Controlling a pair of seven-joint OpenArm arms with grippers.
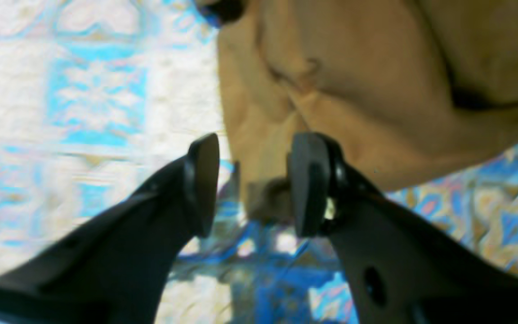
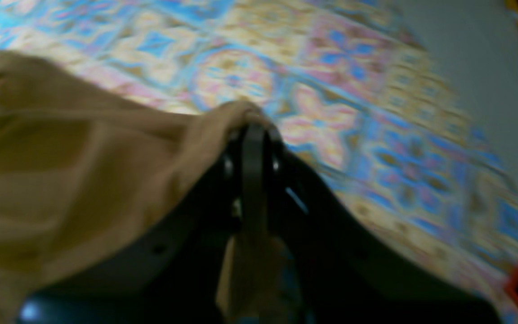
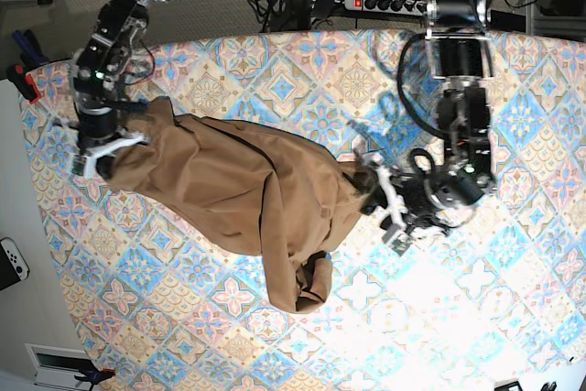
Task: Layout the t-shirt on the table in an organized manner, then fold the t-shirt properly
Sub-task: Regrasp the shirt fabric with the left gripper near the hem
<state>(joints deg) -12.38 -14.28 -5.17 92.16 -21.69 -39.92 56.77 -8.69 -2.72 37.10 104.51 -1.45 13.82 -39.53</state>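
The right end effector (image 2: pixel 253 135) is clamped on a fold of the t-shirt (image 3: pixel 238 185), its jaws pressed together with tan cloth bunched over and around the tips; in the base view it holds the garment's far end near the edge of the worktop (image 3: pixel 302 70). The left end effector (image 1: pixel 252 184) has its jaws parted, with a small flap of the cloth's edge lying between the two pads but pinched by neither, so it holds nothing. The t-shirt lies across the middle of the patterned worktop as a rumpled, uneven mass, stretched from the right end effector toward the left one, with a loose tail bunched toward the near side. The cloth looks light, soft and limp: it sags and creases wherever it is unsupported, so it will likely follow any pull, drape rather than hold a shape, and drag folds along with it. It seems neither fragile nor very slippery, though a thin single layer could slide out of a shallow pinch. The best hold is probably a hem, shoulder seam or corner, where the doubled cloth is thicker, with both holds well apart so the body can be drawn flat.
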